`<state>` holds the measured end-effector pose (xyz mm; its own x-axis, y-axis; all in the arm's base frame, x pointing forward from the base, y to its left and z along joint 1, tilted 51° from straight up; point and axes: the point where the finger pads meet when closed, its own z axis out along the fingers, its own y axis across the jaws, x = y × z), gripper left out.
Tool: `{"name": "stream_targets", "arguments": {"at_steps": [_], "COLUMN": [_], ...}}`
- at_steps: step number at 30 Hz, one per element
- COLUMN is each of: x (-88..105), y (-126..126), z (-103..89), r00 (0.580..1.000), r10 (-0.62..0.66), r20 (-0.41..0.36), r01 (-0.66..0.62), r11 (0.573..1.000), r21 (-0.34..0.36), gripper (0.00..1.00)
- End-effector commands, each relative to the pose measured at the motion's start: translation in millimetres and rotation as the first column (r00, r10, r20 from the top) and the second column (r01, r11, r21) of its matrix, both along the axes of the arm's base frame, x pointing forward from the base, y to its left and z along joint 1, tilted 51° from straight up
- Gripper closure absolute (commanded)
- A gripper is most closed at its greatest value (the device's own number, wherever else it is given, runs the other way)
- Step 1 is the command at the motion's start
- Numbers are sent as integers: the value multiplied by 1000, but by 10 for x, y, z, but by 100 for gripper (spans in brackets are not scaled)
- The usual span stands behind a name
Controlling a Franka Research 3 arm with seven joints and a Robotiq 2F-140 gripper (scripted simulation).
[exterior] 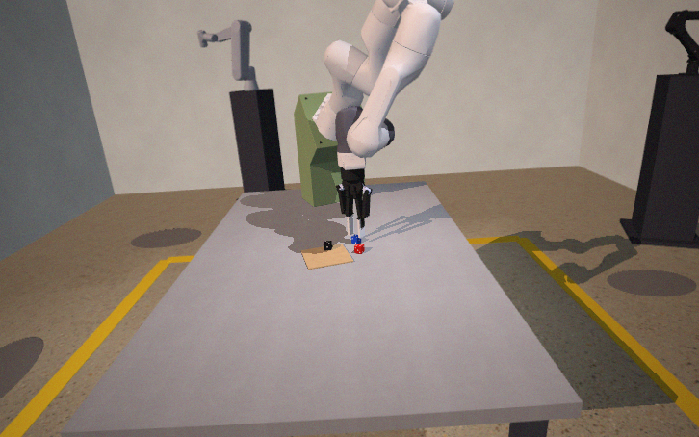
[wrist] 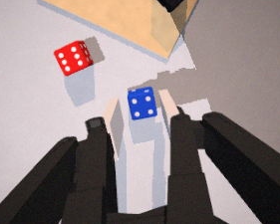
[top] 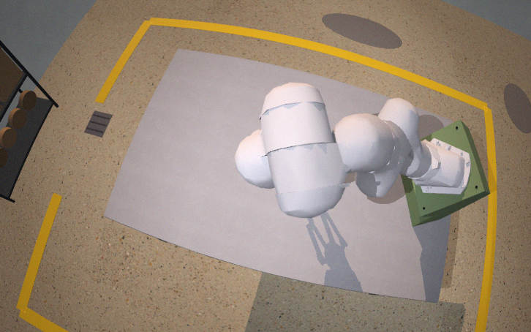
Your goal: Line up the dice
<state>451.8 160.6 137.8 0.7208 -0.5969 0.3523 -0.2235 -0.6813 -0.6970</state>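
Note:
A black die (exterior: 327,244) showing three sits on the mat near a corner. A red die (wrist: 72,58) (exterior: 358,248) showing six lies on the table beside the mat. A blue die (wrist: 142,103) (exterior: 355,239) showing four lies on the table off the mat. My gripper (wrist: 140,108) (exterior: 353,227) points straight down over the blue die, partly open. A fingertip stands on each side of the die with small gaps. In the overhead view my arm hides the dice and mat.
My green base (exterior: 317,151) stands at the table's far end. Two dark pedestals with other arms (exterior: 257,138) (exterior: 678,157) stand off the table. Yellow floor tape (exterior: 585,293) runs around the table.

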Motion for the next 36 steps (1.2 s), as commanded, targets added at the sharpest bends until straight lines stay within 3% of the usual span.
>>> {"name": "stream_targets", "arguments": {"at_steps": [1, 16, 36], "x": [42, 165, 171], "y": [19, 98, 102], "z": [-31, -147, -154], "r00": [1000, 1000, 1000], "r10": [7, 7, 7], "r20": [9, 9, 9], "r01": [-7, -7, -7], "r11": [1000, 1000, 1000], "r21": [-12, -12, -12], "gripper": [75, 75, 75]}}
